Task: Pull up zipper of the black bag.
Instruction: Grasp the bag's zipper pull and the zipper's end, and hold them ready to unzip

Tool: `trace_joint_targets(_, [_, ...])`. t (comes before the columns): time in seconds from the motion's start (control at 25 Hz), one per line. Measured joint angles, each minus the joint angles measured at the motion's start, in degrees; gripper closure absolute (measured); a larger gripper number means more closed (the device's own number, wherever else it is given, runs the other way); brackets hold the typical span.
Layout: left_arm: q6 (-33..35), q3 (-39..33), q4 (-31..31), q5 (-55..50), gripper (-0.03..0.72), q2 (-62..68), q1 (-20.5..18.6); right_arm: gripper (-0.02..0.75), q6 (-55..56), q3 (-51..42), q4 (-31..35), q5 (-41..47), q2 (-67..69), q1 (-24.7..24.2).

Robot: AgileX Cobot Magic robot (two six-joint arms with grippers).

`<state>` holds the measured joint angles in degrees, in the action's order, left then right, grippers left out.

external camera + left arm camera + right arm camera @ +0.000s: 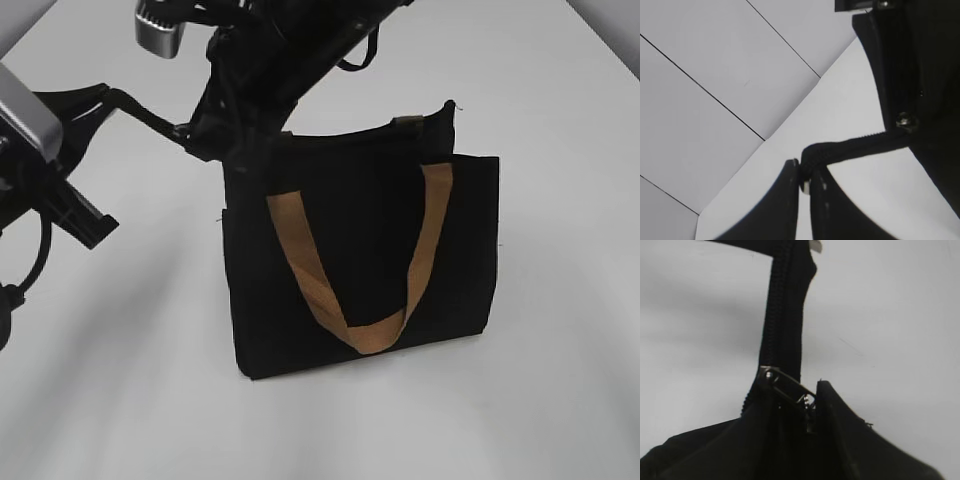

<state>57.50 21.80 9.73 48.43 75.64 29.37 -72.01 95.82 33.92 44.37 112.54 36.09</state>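
Note:
The black bag point(360, 260) stands upright on the white table, its tan handle point(300, 260) hanging down the front. The zipper point(340, 135) runs along the top rim. My left gripper point(195, 140) is at the bag's top left corner. In the left wrist view its jaws point(805, 182) are shut on the zipper's loose black tape end point(855, 146), which is stretched taut. My right gripper point(245, 150) reaches in from the top, right beside the left one. In the right wrist view its jaws point(810, 415) are partly open at the silvery zipper pull point(785, 385), with the closed zip line point(785, 315) running away from it.
The white table point(540, 400) lies around the bag. The right arm's black links point(300, 40) hang over the bag's back left. The left arm's body point(40, 170) fills the left edge. A pale wall shows in the left wrist view point(715, 75).

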Motion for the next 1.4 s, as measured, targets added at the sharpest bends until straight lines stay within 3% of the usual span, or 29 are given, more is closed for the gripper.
trace_joint_targets(0.24, [0.0, 0.0, 0.2, 0.0, 0.660, 0.0, 0.0, 0.715, -0.1, 0.0, -0.1, -0.9, 0.0, 0.0])
trace_joint_targets(0.64, [-0.4, 0.1, 5.9, -3.7, 0.660, 0.0, 0.4, 0.717, 5.4, 0.0, -3.4, 0.5, -2.8, -0.1])
trace_joint_targets(0.92, [-8.0, 0.7, 7.6, -7.7, 0.661, -0.4, 1.5, 0.717, 13.9, 0.0, -7.8, 4.5, -4.6, -0.8])
trace_joint_targets(1.16, [-19.6, 1.5, 7.1, -13.1, 0.661, -0.5, 2.0, 0.717, 16.6, 0.0, -8.0, 6.9, -4.8, -1.6])
trace_joint_targets(1.4, [-22.7, 1.7, 7.1, -16.0, 0.661, -0.9, 2.0, 0.718, 16.7, -0.5, -5.7, 4.8, -5.9, -1.7])
